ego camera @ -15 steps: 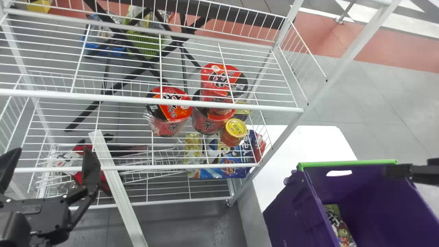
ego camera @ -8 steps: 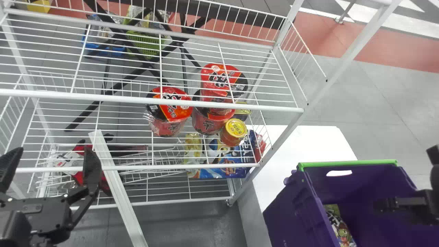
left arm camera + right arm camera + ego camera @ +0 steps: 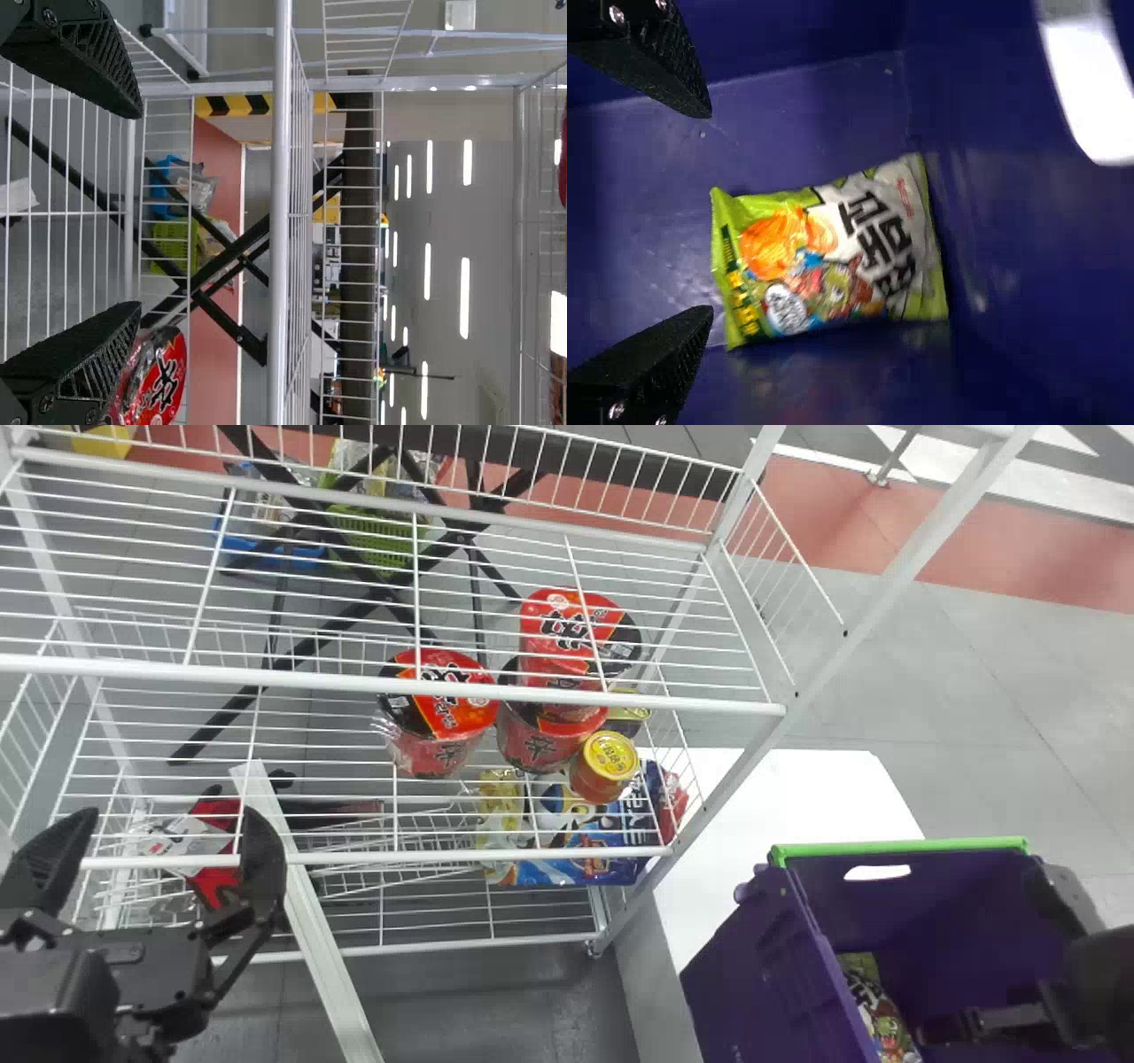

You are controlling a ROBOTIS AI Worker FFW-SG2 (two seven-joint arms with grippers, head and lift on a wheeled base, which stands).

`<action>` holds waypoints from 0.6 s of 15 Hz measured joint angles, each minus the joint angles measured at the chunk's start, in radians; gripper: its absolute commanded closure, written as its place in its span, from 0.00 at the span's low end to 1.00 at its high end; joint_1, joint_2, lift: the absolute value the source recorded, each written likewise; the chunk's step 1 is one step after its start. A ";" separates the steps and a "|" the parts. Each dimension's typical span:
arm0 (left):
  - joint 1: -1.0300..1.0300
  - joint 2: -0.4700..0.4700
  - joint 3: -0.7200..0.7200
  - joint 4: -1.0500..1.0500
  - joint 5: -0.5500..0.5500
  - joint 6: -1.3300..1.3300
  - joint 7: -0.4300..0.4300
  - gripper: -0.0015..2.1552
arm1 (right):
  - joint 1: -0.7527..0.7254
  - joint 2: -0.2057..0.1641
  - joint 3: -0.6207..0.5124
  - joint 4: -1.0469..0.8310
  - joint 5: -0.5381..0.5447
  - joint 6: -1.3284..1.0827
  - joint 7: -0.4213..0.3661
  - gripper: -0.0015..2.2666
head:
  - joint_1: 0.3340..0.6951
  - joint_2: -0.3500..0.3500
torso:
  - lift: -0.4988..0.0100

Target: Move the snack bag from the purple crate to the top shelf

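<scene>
- Purple crate (image 3: pixel 753 983), lower right of head view: snack bag (image 3: pixel 833 252) lies inside, ungrasped.
- Right end effector (image 3: pixel 709 212): in crate, fingers apart, near bag.
- Left end effector (image 3: pixel 170 812), lower left of head view: fingers apart, empty, parked.
- Progress, my read: approach mostly done. To do: grip, lift, carry, place on top shelf (image 3: pixel 292 677), upper left.
</scene>
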State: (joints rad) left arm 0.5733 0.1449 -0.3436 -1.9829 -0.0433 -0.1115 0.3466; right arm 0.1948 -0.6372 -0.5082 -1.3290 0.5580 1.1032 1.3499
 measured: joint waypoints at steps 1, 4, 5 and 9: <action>-0.011 -0.002 -0.001 0.015 0.006 -0.002 -0.003 0.02 | 0.000 0.003 0.004 0.021 0.001 -0.037 0.000 0.00 | 1.00 0.00 | 0.08; -0.044 -0.004 -0.005 0.047 0.030 -0.003 -0.008 0.02 | -0.010 0.015 0.026 0.076 0.024 -0.102 0.000 0.00 | 1.00 0.00 | 0.08; -0.049 -0.004 -0.004 0.051 0.036 -0.003 -0.010 0.02 | -0.016 0.018 0.036 0.099 0.032 -0.123 0.000 0.00 | 1.00 0.00 | 0.08; -0.055 -0.001 0.011 0.062 0.069 -0.019 -0.029 0.02 | -0.026 0.033 0.061 0.160 0.061 -0.185 0.000 0.00 | 1.00 0.00 | 0.08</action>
State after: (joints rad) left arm 0.5181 0.1436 -0.3326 -1.9206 0.0262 -0.1301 0.3171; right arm 0.1685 -0.6046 -0.4469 -1.1690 0.6194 0.9179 1.3499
